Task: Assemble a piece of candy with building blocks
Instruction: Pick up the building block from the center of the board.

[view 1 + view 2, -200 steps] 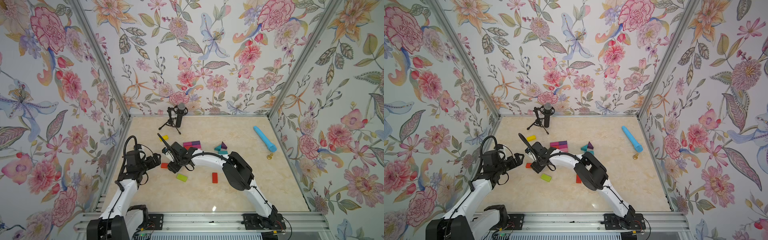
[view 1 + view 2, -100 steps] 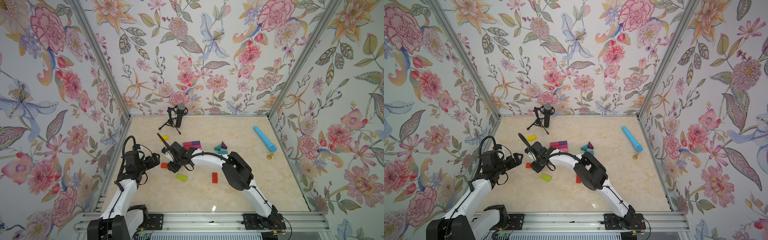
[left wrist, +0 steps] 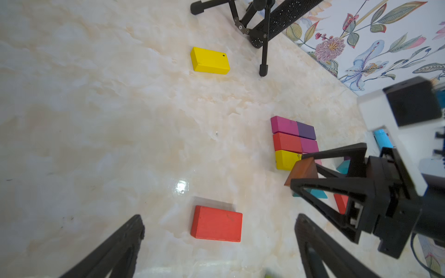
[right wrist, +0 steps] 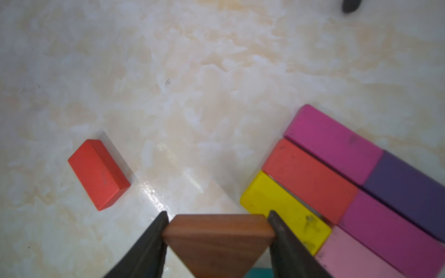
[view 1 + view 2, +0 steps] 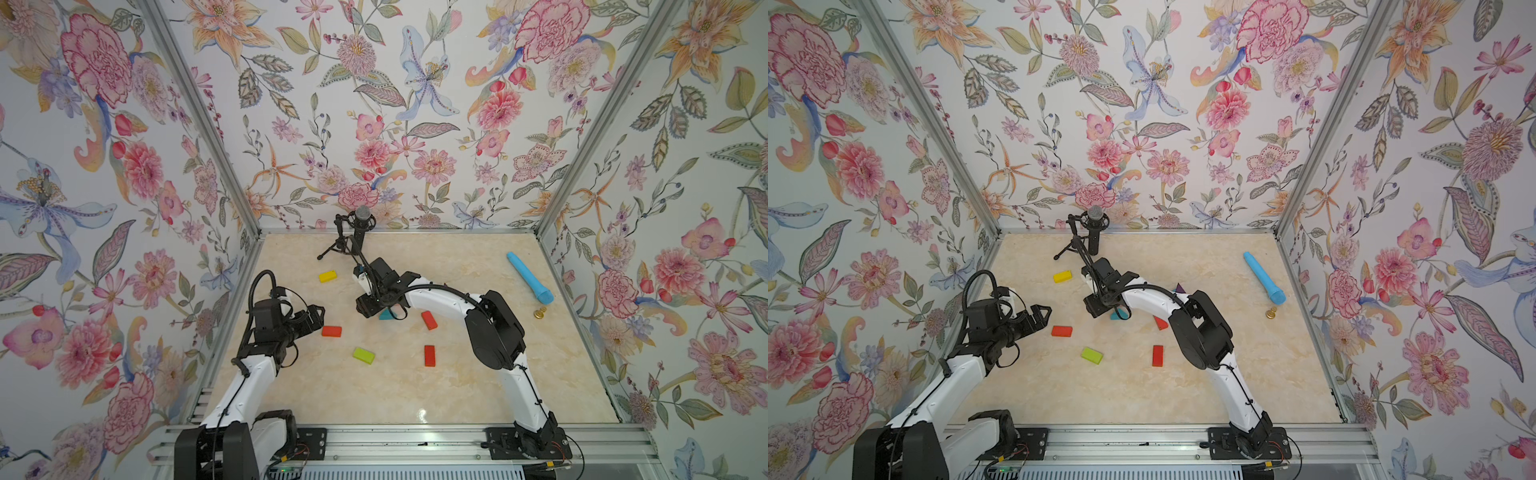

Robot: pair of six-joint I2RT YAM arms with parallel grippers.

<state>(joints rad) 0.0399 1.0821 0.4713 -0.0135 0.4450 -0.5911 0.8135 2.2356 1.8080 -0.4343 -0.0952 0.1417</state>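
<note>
Setting the brown triangle (image 4: 218, 240) against the back long side of the brick slab looks like the step in hand, so that it reads as 1 twisted wrapper end of the candy. To do it well, I would turn the triangle so its apex meets the middle of that side, not the yellow brick (image 4: 284, 211) it is just beside now. I would then lower it flat onto the counter (image 5: 415, 395) and let go only once it rests there. A sideways nudge could push the 6 tightly packed bricks apart. The right end effector (image 4: 218, 213), just left of centre in both top views, is partly closed, its 2 fingers pinching the triangle's opposite corners. Whether the triangle touches the counter I cannot tell. The left end effector (image 5: 1044, 318), at the left of the counter in a top view, stands wide and holds nothing, with a loose red brick (image 3: 216, 223) lying just ahead of it.
</note>
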